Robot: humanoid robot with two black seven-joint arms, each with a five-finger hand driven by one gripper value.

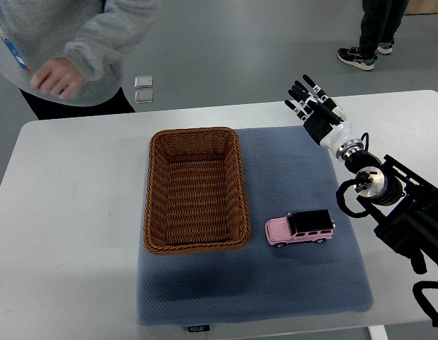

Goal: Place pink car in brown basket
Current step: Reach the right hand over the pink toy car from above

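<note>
the pink car point(300, 228) sits on its wheels on the blue mat point(290, 283), just to the right of the brown basket point(195, 190) and apart from it, its nose pointing left toward the basket wall. that spot seems chosen to make the job short: a lift, a small carry to the left, and a drop over the rim. the basket stands open and holds nothing, its long side running near to far, so there is plenty of room for the toy. the right hand point(315, 106) hangs over the far right part of the white table point(63, 234), well apart from the car, with its black fingers point(301, 91) stretched out and slightly spread, holding nothing; that posture looks like a waiting or start pose, not a grasp. the right arm comes in from the right edge with its cables looped near the wrist. no left arm shows. at the far left a person in a grey sleeve point(91, 35) stands behind the table, and another person's shoes point(358, 57) show at the far right. the task has not yet begun, judging by this layout; the hand must first come nearer and down to the car.
</note>
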